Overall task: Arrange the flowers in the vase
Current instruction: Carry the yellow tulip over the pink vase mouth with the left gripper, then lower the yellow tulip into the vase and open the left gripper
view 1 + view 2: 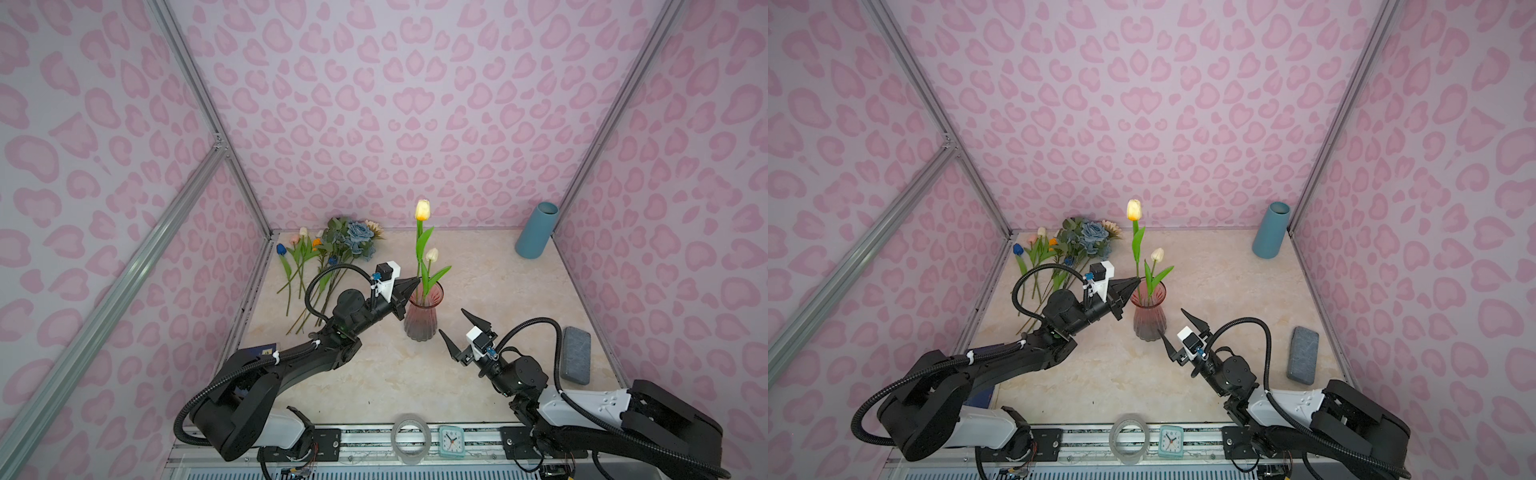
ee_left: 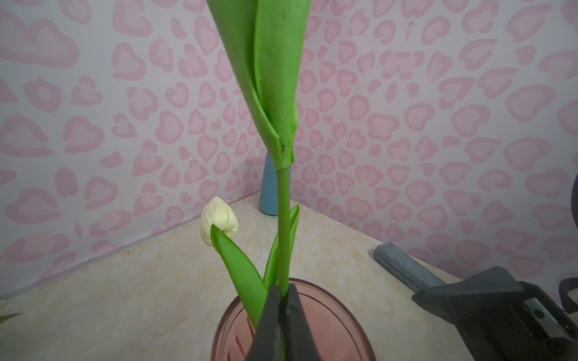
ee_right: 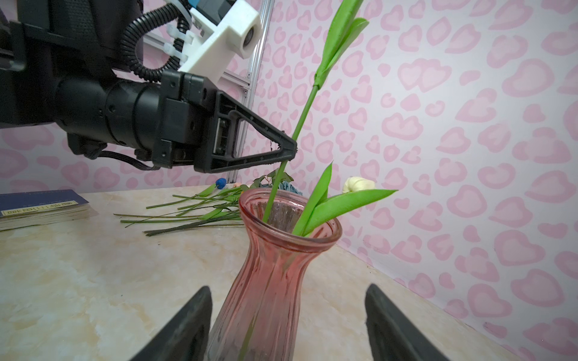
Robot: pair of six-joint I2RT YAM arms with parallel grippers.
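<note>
A pink glass vase (image 1: 422, 316) (image 1: 1149, 316) (image 3: 281, 250) stands mid-table. My left gripper (image 1: 417, 280) (image 1: 1139, 281) (image 2: 283, 290) (image 3: 292, 148) is shut on the stem (image 2: 284, 234) (image 3: 305, 112) of a tall cream tulip (image 1: 422, 210) (image 1: 1133, 209), just above the vase's mouth. The stem's lower end is inside the vase. A short white tulip (image 1: 432, 254) (image 2: 219, 225) (image 3: 358, 183) leans in the vase. More flowers (image 1: 328, 253) (image 1: 1067, 249) (image 3: 203, 212) lie in a pile at the back left. My right gripper (image 1: 452, 321) (image 1: 1171, 321) (image 3: 287, 287) is open beside the vase's upper part, holding nothing.
A teal vase (image 1: 536, 230) (image 1: 1271, 230) (image 2: 269, 193) stands in the back right corner. A grey block (image 1: 575, 355) (image 1: 1304, 353) lies at the right edge. A dark blue book (image 1: 259, 351) (image 3: 37, 206) sits under the left arm. A tape roll (image 1: 411, 436) and a small clock (image 1: 451, 440) rest on the front rail.
</note>
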